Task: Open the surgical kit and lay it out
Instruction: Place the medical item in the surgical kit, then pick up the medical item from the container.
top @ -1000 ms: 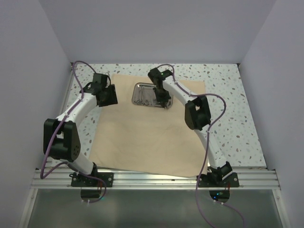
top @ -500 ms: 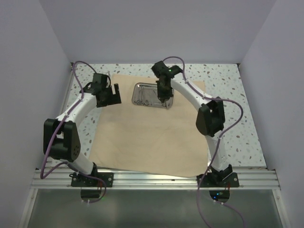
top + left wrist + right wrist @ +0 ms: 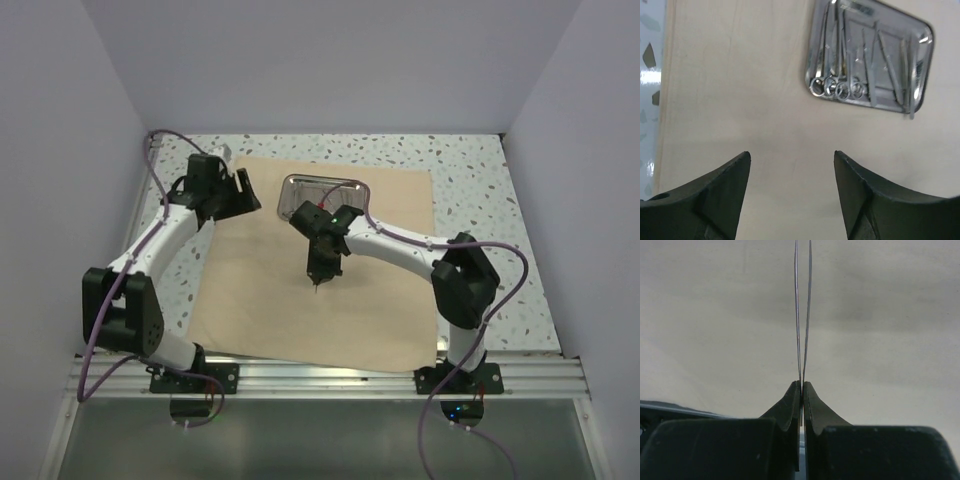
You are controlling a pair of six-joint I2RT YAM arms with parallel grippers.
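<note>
The right gripper [image 3: 801, 386] has its jaws pinched tight on the tweezers [image 3: 807, 300]. The two thin silver blades stick straight out past the fingertips, nearly touching each other. Beyond those jaws there is only the middle of the tan cloth wrap [image 3: 290, 300], spread flat on the speckled table [image 3: 480, 180]. The left gripper [image 3: 790, 156] hangs with its jaws wide apart and nothing between them, bare cloth showing through the gap. Ahead of them and off to their right, the steel tray [image 3: 926, 37] sits on the cloth, with ring-handled instruments [image 3: 836, 89] lying side by side in it, rings toward the jaws
</note>
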